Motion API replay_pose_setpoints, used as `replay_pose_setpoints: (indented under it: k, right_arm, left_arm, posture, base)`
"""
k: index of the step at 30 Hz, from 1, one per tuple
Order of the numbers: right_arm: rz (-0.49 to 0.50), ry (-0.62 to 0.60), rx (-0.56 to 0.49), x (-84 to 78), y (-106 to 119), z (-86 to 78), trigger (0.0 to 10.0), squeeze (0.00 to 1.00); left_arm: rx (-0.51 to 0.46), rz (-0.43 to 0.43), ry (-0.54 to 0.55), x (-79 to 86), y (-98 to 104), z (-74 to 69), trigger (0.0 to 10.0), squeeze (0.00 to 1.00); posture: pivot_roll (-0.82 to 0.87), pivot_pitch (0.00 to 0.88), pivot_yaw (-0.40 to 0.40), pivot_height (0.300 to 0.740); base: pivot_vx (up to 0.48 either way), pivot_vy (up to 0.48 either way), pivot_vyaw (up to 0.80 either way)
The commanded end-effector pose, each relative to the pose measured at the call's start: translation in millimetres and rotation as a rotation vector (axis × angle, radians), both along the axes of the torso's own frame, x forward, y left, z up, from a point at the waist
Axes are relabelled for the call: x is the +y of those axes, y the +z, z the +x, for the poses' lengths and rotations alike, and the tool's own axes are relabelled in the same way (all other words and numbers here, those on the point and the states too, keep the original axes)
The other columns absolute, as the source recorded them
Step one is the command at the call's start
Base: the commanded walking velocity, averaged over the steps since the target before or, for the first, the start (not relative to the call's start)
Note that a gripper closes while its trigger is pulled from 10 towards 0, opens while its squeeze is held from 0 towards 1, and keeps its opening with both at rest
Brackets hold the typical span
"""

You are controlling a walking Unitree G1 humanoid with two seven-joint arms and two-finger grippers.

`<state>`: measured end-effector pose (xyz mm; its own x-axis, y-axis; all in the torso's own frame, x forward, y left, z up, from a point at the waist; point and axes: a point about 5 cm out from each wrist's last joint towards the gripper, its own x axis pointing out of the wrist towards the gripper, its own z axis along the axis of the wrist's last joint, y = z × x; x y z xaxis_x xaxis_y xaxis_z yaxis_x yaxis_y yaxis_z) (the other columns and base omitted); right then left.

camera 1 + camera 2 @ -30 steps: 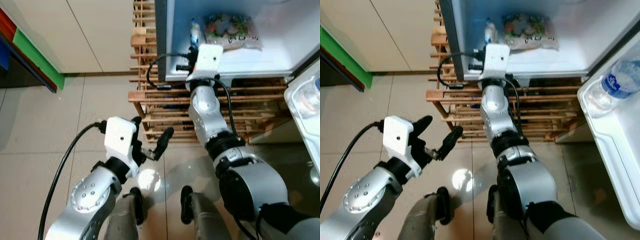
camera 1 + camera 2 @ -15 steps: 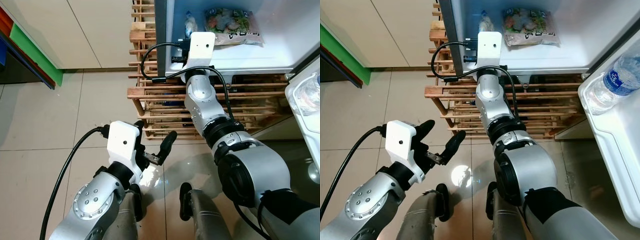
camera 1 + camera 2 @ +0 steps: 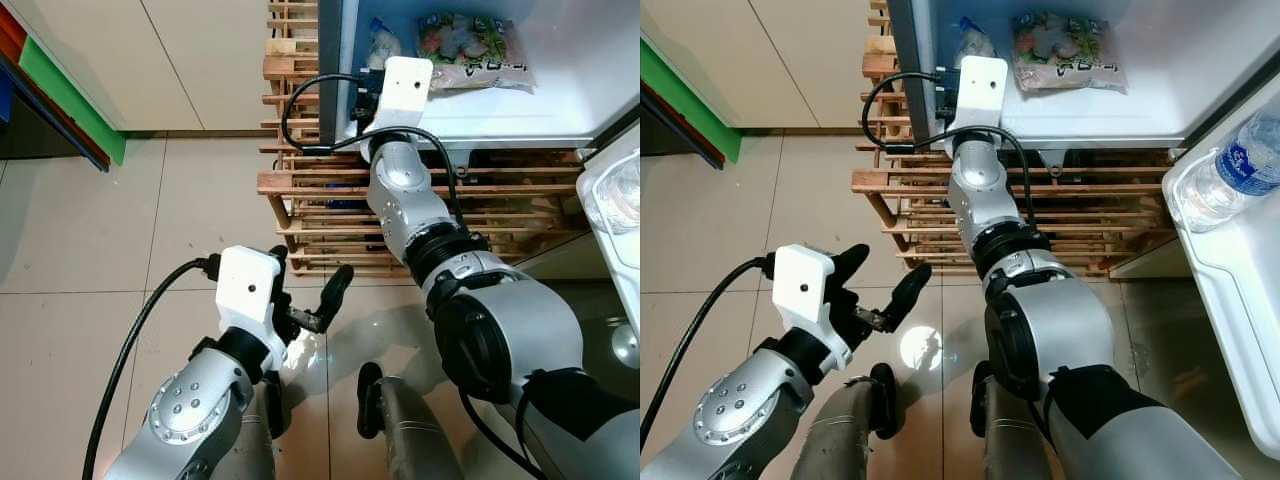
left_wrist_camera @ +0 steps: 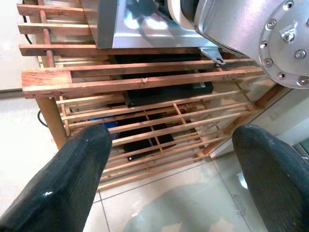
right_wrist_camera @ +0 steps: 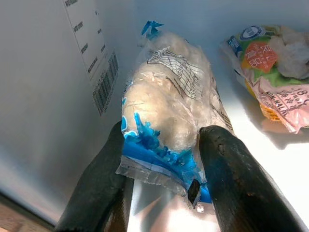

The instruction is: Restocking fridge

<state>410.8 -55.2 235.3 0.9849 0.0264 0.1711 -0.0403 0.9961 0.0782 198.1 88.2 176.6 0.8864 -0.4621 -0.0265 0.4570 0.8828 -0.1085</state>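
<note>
Right gripper (image 5: 161, 159) reaches into the open fridge (image 3: 600, 90), its two black fingers (image 5: 231, 174) clamped on either side of a clear-and-blue bag of frozen food (image 5: 166, 121) that lies on the white shelf just beside the fridge's left inner wall. In the left eye view that arm stretches up over a slatted wooden rack (image 3: 330, 185) on which the fridge stands, the wrist sitting at the shelf's front lip. A second bag, printed green and orange (image 3: 470, 50), lies further right on the same shelf, apart from the first, with bare shelf beyond it. In the right eye view a water bottle with a blue label (image 3: 1235, 170) sits in the door bin at the right edge; its lettering is too small to read. Left gripper (image 3: 305, 300) hovers low over the tiled floor (image 3: 120, 230), fingers spread and empty. From the left wrist view, the rack's slats fill the gap between the fingertips (image 4: 77, 169). In the right wrist view, a barcode sticker (image 5: 104, 79) is stuck on the inner wall; the bags' print is illegible.
</note>
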Motion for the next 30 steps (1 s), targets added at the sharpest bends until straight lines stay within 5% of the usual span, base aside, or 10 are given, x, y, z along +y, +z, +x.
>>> replay_pose_setpoints:
  k: [1,18,19,25,30]
  right_arm:
    - [-0.013,-0.001,0.015,0.2,-0.5,0.7,10.0,1.0]
    - [0.041,-0.01,-0.148,7.0,48.0,1.5,10.0,1.0]
    - [0.035,-0.001,-0.17,9.9,52.8,0.6,10.0,0.0]
    - [0.111,-0.005,-0.267,9.6,68.6,-3.4,10.0,0.0]
    - [0.122,0.003,-0.317,6.5,57.9,-9.0,10.0,0.0]
  left_arm:
    - [0.012,0.003,-0.008,-2.4,-1.7,-3.7,10.0,0.0]
    - [-0.017,0.001,0.007,-5.1,-0.8,10.7,10.0,0.0]
    - [-0.021,0.002,0.008,-5.0,-0.5,11.9,10.0,0.0]
    - [-0.04,0.006,0.009,-5.4,1.3,17.8,10.0,0.0]
    - [-0.05,0.008,0.027,-2.6,0.9,21.7,10.0,0.0]
  posture:
    - [0.19,0.43,0.001,0.74]
    - [0.15,0.413,-0.022,0.74]
    - [0.15,0.412,-0.024,0.74]
    - [0.14,0.408,-0.032,0.74]
    - [0.12,0.389,-0.043,0.74]
  base:
    - [0.0,0.0,0.0]
    - [0.0,0.0,0.0]
    - [0.0,0.0,0.0]
    - [0.0,0.0,0.0]
    - [0.0,0.0,0.0]
